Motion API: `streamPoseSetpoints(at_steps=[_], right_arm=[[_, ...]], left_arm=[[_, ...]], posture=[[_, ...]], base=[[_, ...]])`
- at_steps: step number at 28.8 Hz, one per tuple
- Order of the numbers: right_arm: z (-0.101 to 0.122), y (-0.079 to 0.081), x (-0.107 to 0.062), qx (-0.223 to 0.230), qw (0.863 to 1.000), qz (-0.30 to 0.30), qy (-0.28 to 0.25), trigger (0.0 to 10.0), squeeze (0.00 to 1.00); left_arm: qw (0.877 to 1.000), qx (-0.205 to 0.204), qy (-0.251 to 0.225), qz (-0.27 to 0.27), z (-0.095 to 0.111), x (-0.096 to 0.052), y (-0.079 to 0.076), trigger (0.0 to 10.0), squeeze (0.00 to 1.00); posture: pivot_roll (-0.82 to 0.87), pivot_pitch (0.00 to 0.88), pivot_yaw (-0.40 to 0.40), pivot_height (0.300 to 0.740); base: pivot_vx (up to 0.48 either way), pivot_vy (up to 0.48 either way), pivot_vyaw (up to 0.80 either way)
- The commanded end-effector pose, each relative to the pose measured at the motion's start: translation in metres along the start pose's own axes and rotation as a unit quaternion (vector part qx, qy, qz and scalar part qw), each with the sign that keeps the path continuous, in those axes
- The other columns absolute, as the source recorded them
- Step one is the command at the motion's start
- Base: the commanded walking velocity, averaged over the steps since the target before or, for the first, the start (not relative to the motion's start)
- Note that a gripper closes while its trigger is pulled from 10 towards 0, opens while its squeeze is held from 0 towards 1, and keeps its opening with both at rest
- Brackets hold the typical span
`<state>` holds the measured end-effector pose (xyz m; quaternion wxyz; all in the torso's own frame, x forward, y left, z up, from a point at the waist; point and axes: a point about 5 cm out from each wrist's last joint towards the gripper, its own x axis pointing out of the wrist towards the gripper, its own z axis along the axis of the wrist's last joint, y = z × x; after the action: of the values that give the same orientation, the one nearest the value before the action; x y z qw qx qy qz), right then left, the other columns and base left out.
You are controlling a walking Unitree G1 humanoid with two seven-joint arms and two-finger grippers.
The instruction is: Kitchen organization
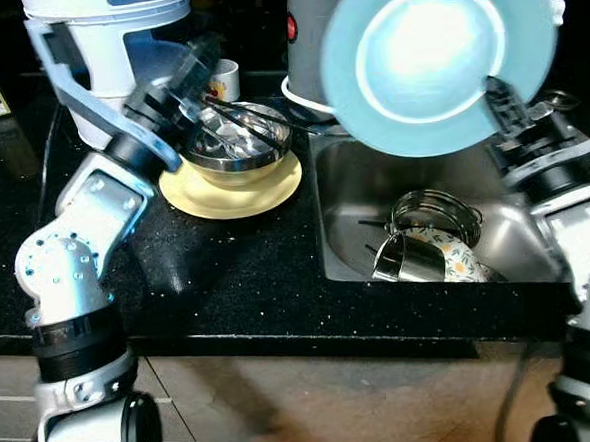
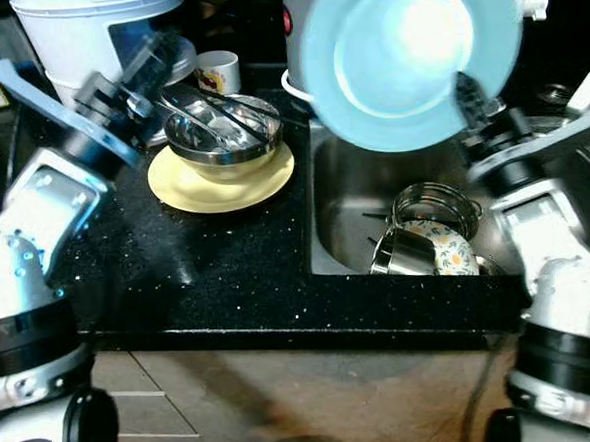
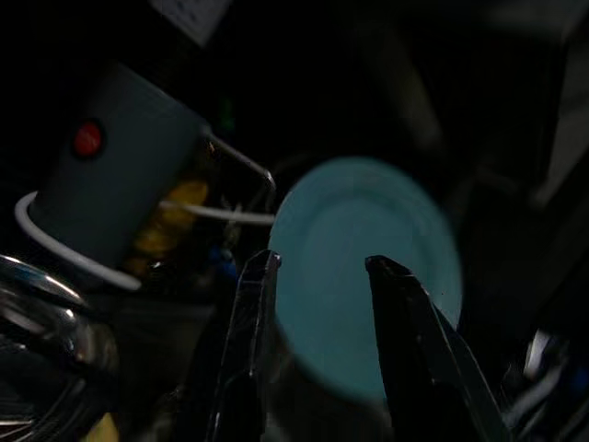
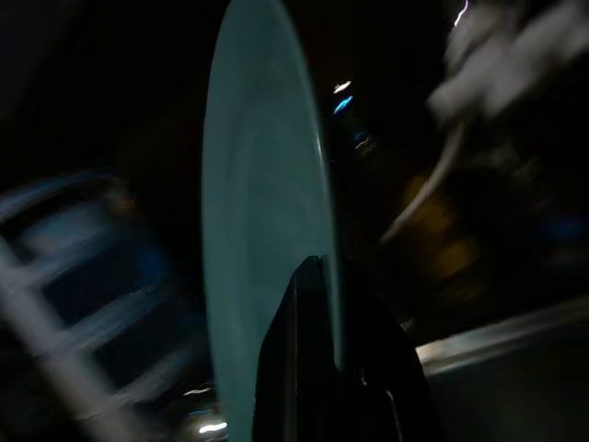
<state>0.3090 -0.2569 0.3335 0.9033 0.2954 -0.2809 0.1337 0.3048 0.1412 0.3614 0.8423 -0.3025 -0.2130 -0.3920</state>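
- A black speckled tabletop (image 1: 238, 275) is seen, with a steel sink (image 1: 353, 192) set into it toward the robot's right.
- A light blue plate (image 1: 435, 57) is held raised over the sink, tilted with its face toward the camera; its lower right rim is pinched by the right gripper (image 1: 496, 96), whose fingers are pressed onto it.
- A grey appliance (image 1: 313, 29) with a red button is stood behind the sink, partly hidden by the plate.
- A yellow plate (image 1: 273, 190) is laid on the tabletop, and a steel bowl (image 1: 236, 159) is set on it.
- The left gripper (image 1: 199, 61) is held raised, pointing up, its fingers slightly spread with nothing between them.
- A floral cup (image 1: 447, 252) and steel vessels are lying in the sink.
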Motion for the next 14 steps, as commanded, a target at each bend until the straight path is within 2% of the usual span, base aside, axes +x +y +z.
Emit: streamPoseSetpoints(at_steps=[1,2,3,4,5,6,7,8,9,10,11,14], right_arm=[[0.004,0.001,0.001,-0.025,1.0,0.003,-0.013,1.4,0.0],[0.004,0.0,0.002,-0.091,0.996,-0.002,0.0,9.3,0.0],[0.004,0.0,0.002,-0.091,0.996,-0.002,0.0,9.3,0.0],[-0.001,-0.001,0.002,-0.16,0.987,-0.005,0.028,10.0,0.0],[-0.001,-0.001,0.002,-0.16,0.987,-0.005,0.028,10.0,0.0],[-0.016,-0.004,0.001,-0.241,0.967,-0.003,0.082,10.0,0.0],[-0.016,-0.004,0.001,-0.241,0.967,-0.003,0.082,10.0,0.0],[-0.032,-0.007,-0.003,-0.299,0.945,0.004,0.135,10.0,0.0],[-0.045,-0.01,-0.007,-0.343,0.923,0.012,0.174,10.0,0.0],[-0.053,-0.012,-0.01,-0.366,0.91,0.019,0.194,10.0,0.0],[-0.053,-0.012,-0.01,-0.366,0.91,0.019,0.194,10.0,0.0],[-0.086,-0.017,-0.023,-0.43,0.853,0.059,0.29,10.0,0.0]], left_arm=[[0.999,0.023,0.021,-0.018,-0.005,0.001,-0.007,10.0,0.0],[0.997,0.049,0.05,-0.027,-0.014,0.002,-0.011,10.0,0.0],[0.997,0.049,0.05,-0.027,-0.014,0.002,-0.011,10.0,0.0],[0.993,0.074,0.093,-0.025,-0.027,0.004,-0.013,10.0,0.0],[0.993,0.074,0.093,-0.025,-0.027,0.004,-0.013,10.0,0.0],[0.963,0.192,0.189,-0.004,-0.057,0.004,-0.006,10.0,0.0],[0.963,0.192,0.189,-0.004,-0.057,0.004,-0.006,10.0,0.0],[0.926,0.276,0.255,-0.004,-0.083,-0.003,0.0,10.0,0.0],[0.9,0.323,0.293,-0.011,-0.1,-0.009,0.003,10.0,0.0],[0.887,0.342,0.309,-0.017,-0.108,-0.013,0.004,10.0,0.0],[0.887,0.342,0.309,-0.017,-0.108,-0.013,0.004,10.0,0.0],[0.873,0.365,0.32,-0.036,-0.119,-0.015,-0.001,10.0,0.0]], posture=[[-0.03,0.133,-0.011,0.74],[-0.02,0.133,-0.011,0.74],[-0.02,0.133,-0.011,0.74],[-0.02,0.13,-0.01,0.74],[-0.02,0.13,-0.01,0.74],[-0.02,0.128,-0.009,0.74],[-0.02,0.128,-0.009,0.74],[-0.02,0.128,-0.006,0.74],[-0.03,0.129,-0.003,0.74],[-0.03,0.129,-0.003,0.74],[-0.03,0.129,-0.003,0.74],[-0.02,0.131,-0.002,0.74]], base=[[0.0,0.0,0.0],[0.0,0.0,0.0],[0.0,0.0,0.0],[0.0,0.0,0.0],[0.0,0.0,0.0],[0.0,0.0,0.0],[0.0,0.0,0.0],[0.0,0.0,0.0],[0.0,0.0,0.0],[0.0,0.0,0.0],[0.0,0.0,0.0],[0.0,0.0,0.0]])
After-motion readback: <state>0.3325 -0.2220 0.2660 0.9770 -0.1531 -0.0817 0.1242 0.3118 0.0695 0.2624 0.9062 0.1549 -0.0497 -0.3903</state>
